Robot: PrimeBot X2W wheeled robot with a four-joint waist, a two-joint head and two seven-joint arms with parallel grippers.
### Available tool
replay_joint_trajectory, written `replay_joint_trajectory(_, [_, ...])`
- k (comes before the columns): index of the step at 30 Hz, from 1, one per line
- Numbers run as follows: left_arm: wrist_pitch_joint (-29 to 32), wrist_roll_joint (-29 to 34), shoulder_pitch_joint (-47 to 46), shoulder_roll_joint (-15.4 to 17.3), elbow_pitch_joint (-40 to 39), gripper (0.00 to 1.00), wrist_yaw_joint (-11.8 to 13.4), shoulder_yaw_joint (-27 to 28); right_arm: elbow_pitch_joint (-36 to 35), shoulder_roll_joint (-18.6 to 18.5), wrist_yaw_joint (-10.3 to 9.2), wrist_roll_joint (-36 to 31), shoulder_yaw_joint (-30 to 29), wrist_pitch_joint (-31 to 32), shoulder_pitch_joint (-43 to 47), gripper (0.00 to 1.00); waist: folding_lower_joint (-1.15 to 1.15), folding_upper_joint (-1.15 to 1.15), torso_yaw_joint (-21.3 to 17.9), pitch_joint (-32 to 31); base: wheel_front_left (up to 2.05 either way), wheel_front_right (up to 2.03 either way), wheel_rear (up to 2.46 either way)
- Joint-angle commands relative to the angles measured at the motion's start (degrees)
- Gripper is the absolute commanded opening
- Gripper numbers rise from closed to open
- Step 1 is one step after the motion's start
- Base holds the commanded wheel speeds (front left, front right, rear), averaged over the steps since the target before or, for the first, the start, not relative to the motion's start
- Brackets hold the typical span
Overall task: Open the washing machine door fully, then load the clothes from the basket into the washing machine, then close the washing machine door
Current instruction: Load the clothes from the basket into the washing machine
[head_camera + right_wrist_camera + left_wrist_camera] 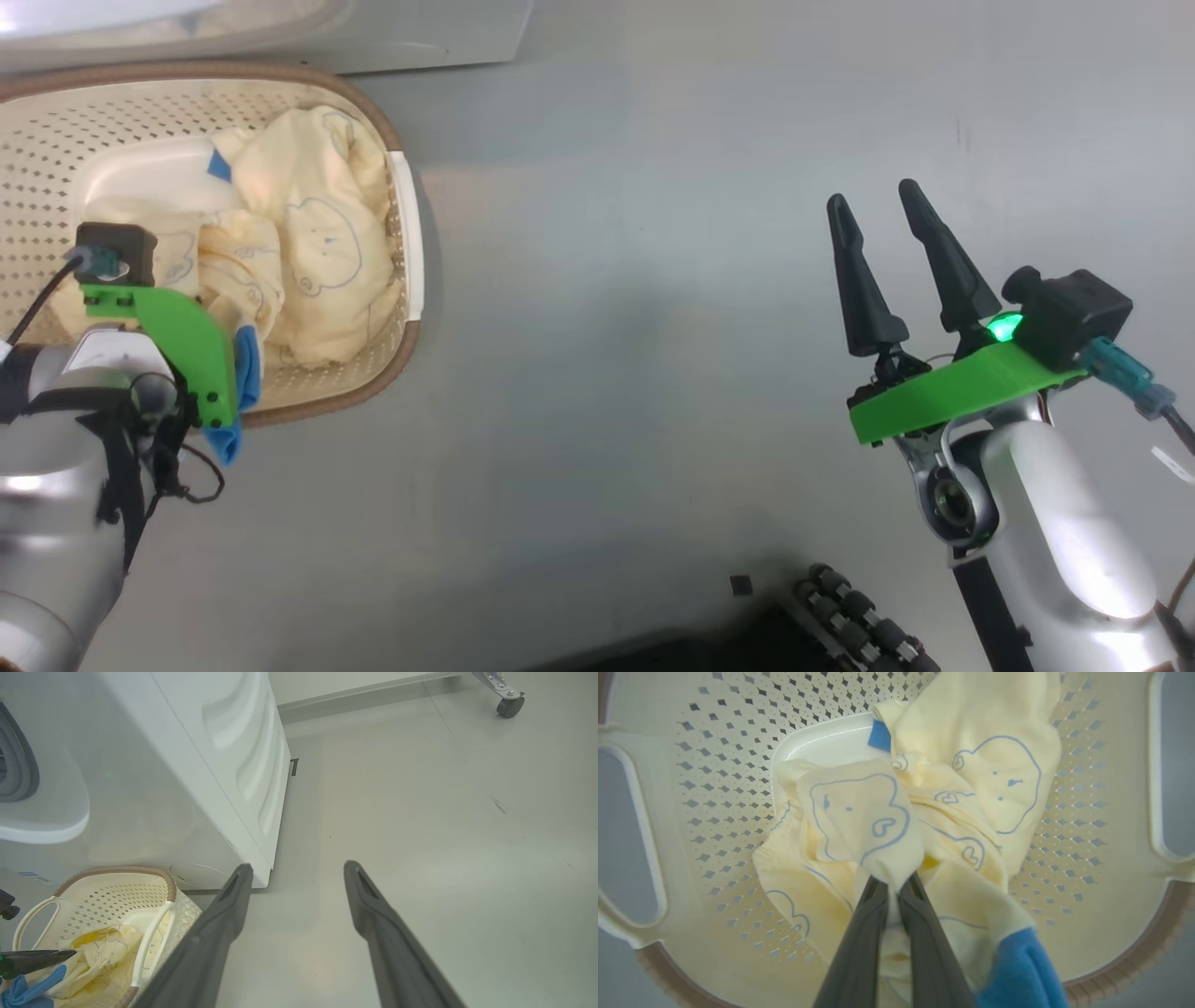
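Inside the basket (728, 788), the left end effector (894, 884) is clenched on a fold of the clothes (971, 788), right in the heap. One basket, one cream bear-print tangle in it; separate pieces can't be counted. The right end effector (873, 196) hangs released over the floor (653, 373), well apart, far to the right of the washing machine (187, 765).

In the head view we have bare floor (635, 280) across the middle, from the basket (411, 243) at the left to our right fingers (864, 280) at the right, which stand spread above it. The washing machine (420, 37) blocks the upper left, close behind the basket's rim. Inside the basket the clothes (317, 243) crowd the right half. Our left fingers (857, 952) pinch a fold of them, with perforated walls all around. In the right wrist view a caster (509, 704) stands at the upper right.
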Motion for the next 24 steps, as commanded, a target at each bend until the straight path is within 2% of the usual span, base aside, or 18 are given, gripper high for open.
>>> replay_joint_trajectory(1, [-1.9,-0.8,1.3,1.9,-0.7,0.00,0.0,1.0,-1.0,-0.1,0.02,-0.5,0.7,-0.5,1.4,1.00,0.00,0.00,1.4,-1.6,0.00,0.00,0.00])
replay_joint_trajectory(17, [-16.5,-0.3,4.4,1.2,-1.5,0.00,0.1,0.7,-0.3,-0.1,0.02,-2.2,0.2,0.8,2.3,1.00,0.00,0.00,5.7,-8.0,0.00,0.00,0.00])
replay_joint_trajectory(24, [-18.6,1.4,5.5,1.9,-6.1,0.00,2.3,3.2,-0.2,-0.1,0.02,-2.4,-0.1,1.6,3.4,1.00,0.00,0.00,7.1,-11.2,0.00,0.00,0.00])
